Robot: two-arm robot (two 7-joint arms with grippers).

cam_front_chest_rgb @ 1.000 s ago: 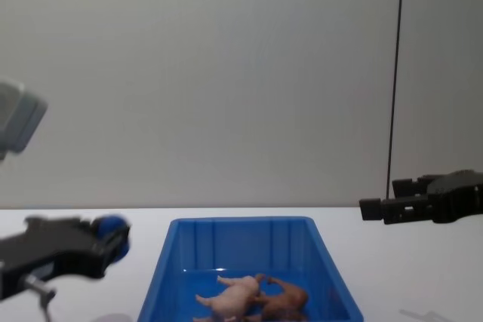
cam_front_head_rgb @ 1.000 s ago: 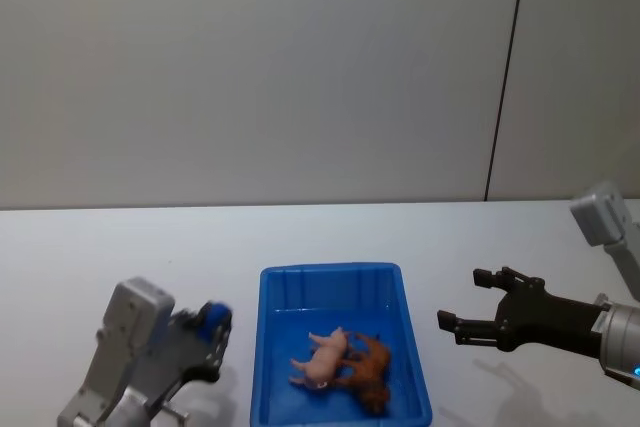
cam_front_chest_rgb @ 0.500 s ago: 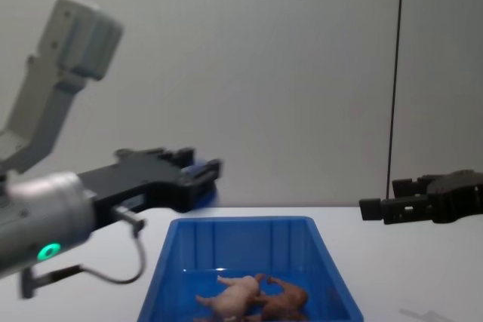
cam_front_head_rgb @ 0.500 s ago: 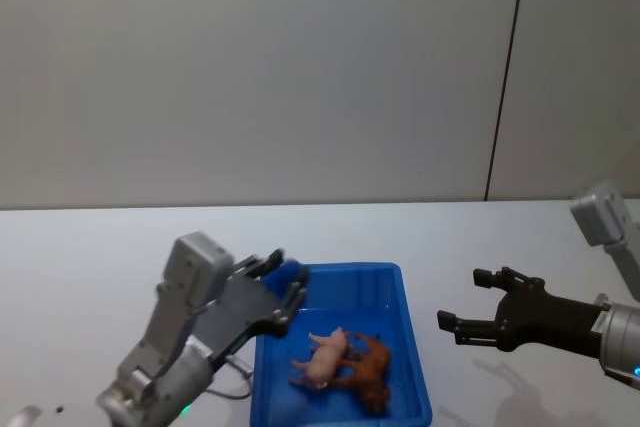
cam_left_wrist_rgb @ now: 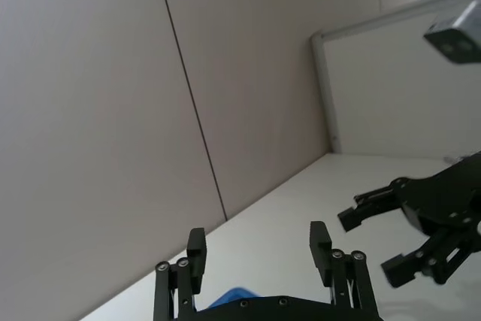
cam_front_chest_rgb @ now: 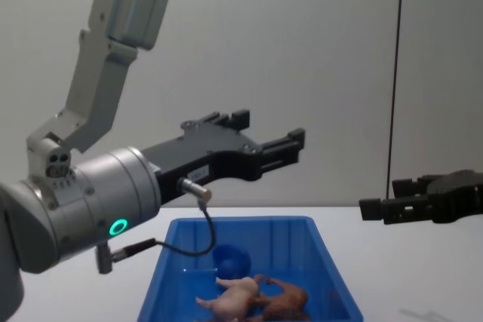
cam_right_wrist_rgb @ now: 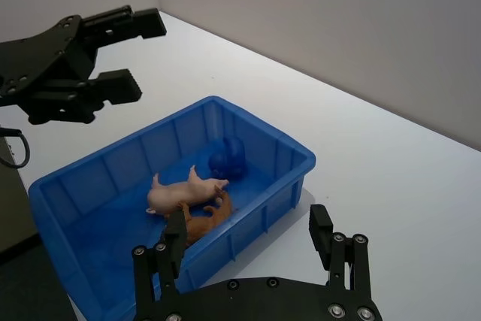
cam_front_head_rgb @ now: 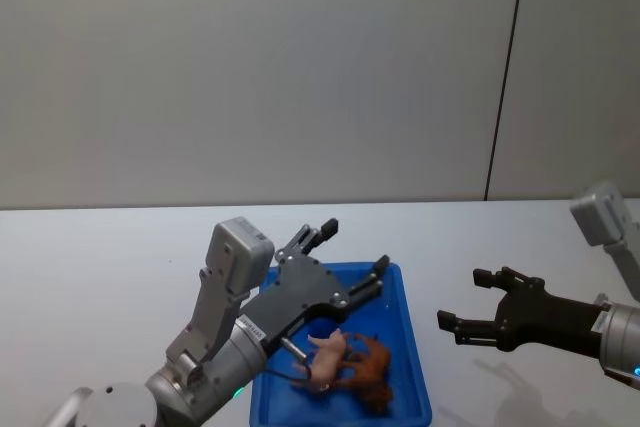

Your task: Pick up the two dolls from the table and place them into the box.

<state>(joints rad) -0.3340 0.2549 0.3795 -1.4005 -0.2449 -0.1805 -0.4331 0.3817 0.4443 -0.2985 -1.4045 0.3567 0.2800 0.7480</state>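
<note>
You see the left gripper (cam_left_wrist_rgb: 257, 252) with its two black fingers (cam_left_wrist_rgb: 196, 249) spread apart and nothing between them. A sliver of the blue box (cam_left_wrist_rgb: 234, 294) shows just past the gripper base. Farther off, the right gripper (cam_left_wrist_rgb: 385, 242) hangs over the white table (cam_left_wrist_rgb: 278, 223), its fingers parted and empty. Behind the table stands a pale wall (cam_left_wrist_rgb: 90, 110) with a dark vertical seam (cam_left_wrist_rgb: 188, 88), and beside it a framed white panel (cam_left_wrist_rgb: 391, 80).

The blue box (cam_front_head_rgb: 412, 347) stands on the white bench (cam_front_head_rgb: 90, 277), low in the centre of the head view. Inside it the pale pink pig (cam_front_head_rgb: 327, 357) and the brown lion (cam_front_head_rgb: 366, 367) lie on their sides, touching each other.
</note>
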